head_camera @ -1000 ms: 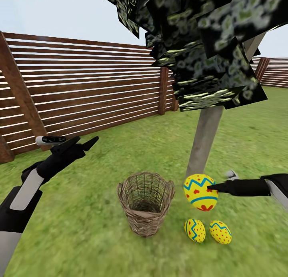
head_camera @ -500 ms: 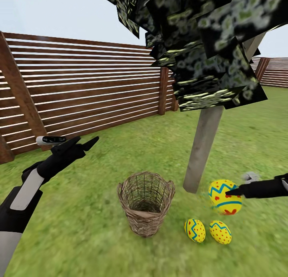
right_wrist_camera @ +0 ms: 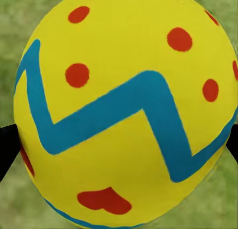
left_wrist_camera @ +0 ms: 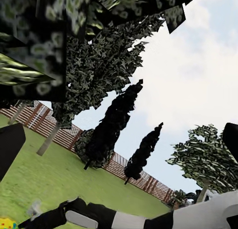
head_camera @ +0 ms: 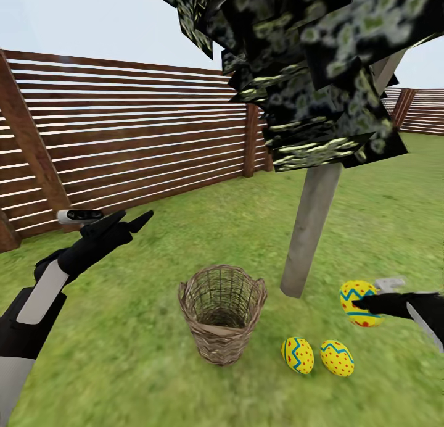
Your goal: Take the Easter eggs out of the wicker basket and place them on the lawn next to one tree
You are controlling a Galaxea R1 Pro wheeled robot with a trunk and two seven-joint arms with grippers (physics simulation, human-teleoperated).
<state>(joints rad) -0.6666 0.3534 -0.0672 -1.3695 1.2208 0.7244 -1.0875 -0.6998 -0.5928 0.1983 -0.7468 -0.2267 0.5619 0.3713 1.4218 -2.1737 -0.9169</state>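
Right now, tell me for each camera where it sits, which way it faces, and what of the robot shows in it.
Head view: from the robot's head, forward and down over the wicker basket, tree trunk and lawn; left gripper raised, right gripper holding an Easter egg.
Left wrist view: near the left gripper, facing up past tree canopies to sky; shows the right arm.
Right wrist view: near the right gripper, close on the egg; dark fingertips at both sides.
Shared: the held egg.
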